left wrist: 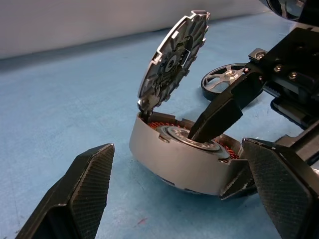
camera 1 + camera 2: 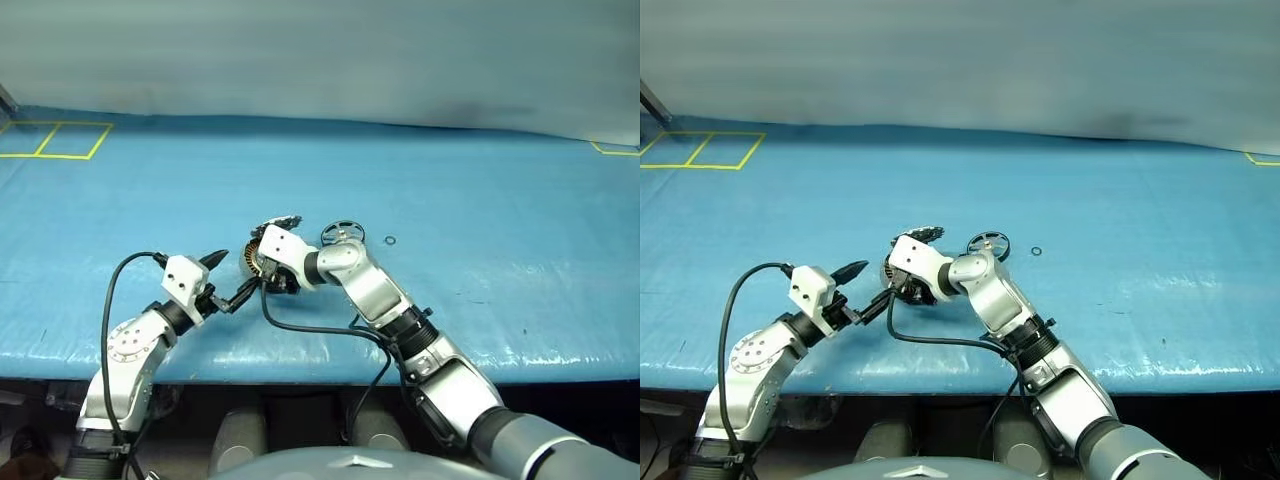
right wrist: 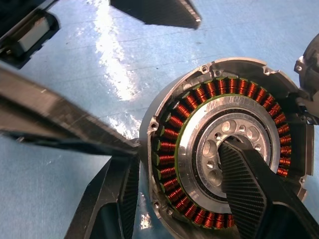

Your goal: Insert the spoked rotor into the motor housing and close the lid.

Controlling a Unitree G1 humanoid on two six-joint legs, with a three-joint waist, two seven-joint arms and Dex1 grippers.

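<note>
So the blue-covered table (image 2: 480, 200) carries everything, near its front edge. Biggest piece is the motor housing (image 1: 179, 159), a round silver-grey metal case with copper-red windings; looks heavy and rigid, and the windings are the fragile bit, so I'd only touch the outer wall or pale centre. Its lid (image 1: 172, 59), a thin jagged silvery plate, stands hinged open and probably flops easily. The right hand (image 3: 179, 174) grips the housing, one finger on the centre, one outside the wall. The left hand (image 1: 184, 194) hovers beside it, spread wide, empty. The spoked rotor (image 1: 224, 79), a small silver wheel, lies just behind; smooth metal, best pinched across the rim.
</note>
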